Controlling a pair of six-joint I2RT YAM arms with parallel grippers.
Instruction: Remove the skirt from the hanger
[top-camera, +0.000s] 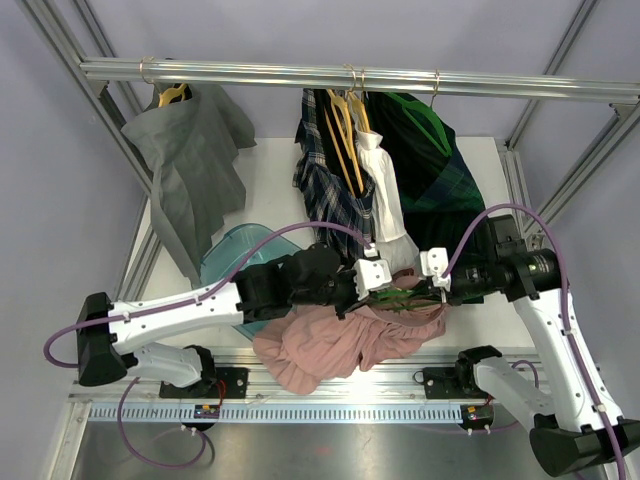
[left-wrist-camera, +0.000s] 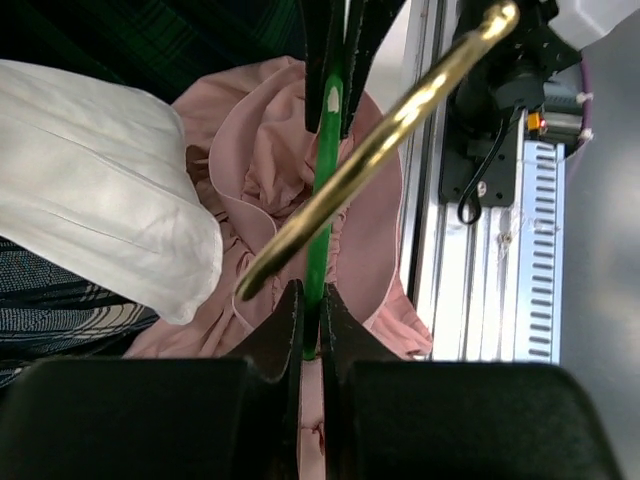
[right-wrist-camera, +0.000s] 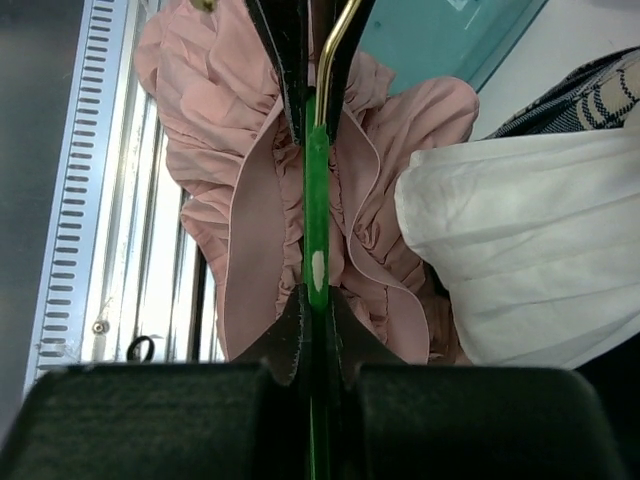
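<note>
The left gripper (left-wrist-camera: 311, 305) is clenched on the green hanger (left-wrist-camera: 321, 190) near its middle and the right gripper (right-wrist-camera: 316, 300) close beside it, likely to steady the bar between them. The pink skirt (top-camera: 325, 345) drapes around it, bunched at the table's near edge, centre.

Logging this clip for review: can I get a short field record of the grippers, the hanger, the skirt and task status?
left gripper: shut on green hanger
right gripper: shut on green hanger
pink skirt: bunched around the hanger bar, fabric on both sides
gold hook: off the rail
task status: skirt not yet off
</note>
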